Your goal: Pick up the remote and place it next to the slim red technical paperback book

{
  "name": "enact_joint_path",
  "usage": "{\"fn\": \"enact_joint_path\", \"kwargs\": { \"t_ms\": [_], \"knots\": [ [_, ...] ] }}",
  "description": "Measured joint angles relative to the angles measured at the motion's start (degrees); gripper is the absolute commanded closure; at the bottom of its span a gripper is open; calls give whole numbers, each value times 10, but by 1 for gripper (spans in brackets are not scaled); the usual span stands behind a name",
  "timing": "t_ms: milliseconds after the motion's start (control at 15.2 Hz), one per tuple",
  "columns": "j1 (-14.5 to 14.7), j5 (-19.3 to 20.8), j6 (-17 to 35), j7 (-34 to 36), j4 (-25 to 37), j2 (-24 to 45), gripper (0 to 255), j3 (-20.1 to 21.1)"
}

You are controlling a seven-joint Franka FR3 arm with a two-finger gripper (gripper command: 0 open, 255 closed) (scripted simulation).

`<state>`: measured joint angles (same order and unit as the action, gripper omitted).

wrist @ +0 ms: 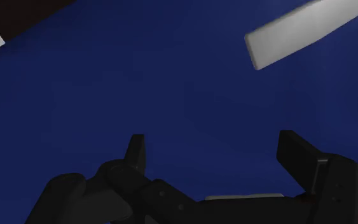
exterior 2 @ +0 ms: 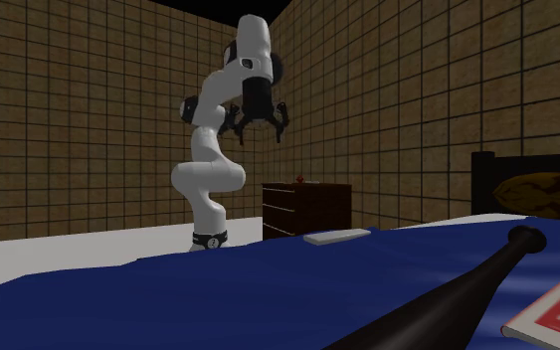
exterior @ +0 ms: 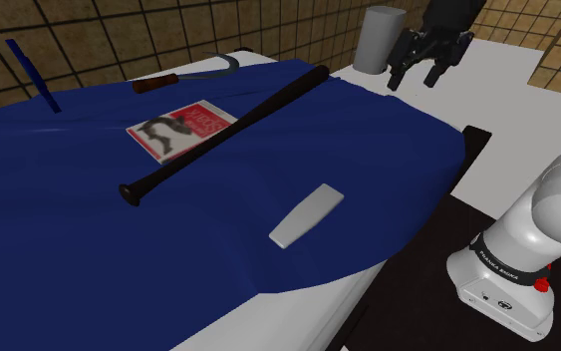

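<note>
The remote [exterior: 306,213] is a flat pale grey bar lying on the blue bedspread [exterior: 218,239] near the bed's side edge; it also shows as the remote [exterior 2: 336,236] and the remote [wrist: 304,30]. The red book [exterior: 180,129] lies flat further in, beyond a dark baseball bat [exterior: 223,133]; the book [exterior 2: 556,308] sits at the second exterior view's lower right. My gripper [exterior: 417,68] hangs high in the air above the bed's edge, well apart from the remote. My gripper [exterior 2: 261,127] is open, fingers [wrist: 135,153] spread with nothing between them.
The bat [exterior 2: 447,293] lies diagonally between remote and book. A sickle with a brown handle [exterior: 183,78] and a blue stick [exterior: 33,74] lie near the far side. A grey cylinder [exterior: 378,38] stands by the gripper. A dark dresser [exterior 2: 307,207] is behind the arm.
</note>
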<state>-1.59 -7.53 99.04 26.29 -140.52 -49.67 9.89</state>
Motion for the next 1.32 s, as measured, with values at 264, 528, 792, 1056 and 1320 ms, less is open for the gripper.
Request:
{"fn": "enact_joint_path", "kwargs": {
  "t_ms": [264, 528, 792, 1056, 1320],
  "knots": [
    [-11, -45, 25, 123, -48, -18, 0, 66],
    [-24, -94, 59, 250, -67, -1, 0, 142],
    [-41, -143, 98, 377, -76, 28, 0, 222],
    [-72, -184, 149, 506, -66, 82, 0, 312],
    [-129, -200, 196, 637, -30, 155, 0, 408]
  ]
}}
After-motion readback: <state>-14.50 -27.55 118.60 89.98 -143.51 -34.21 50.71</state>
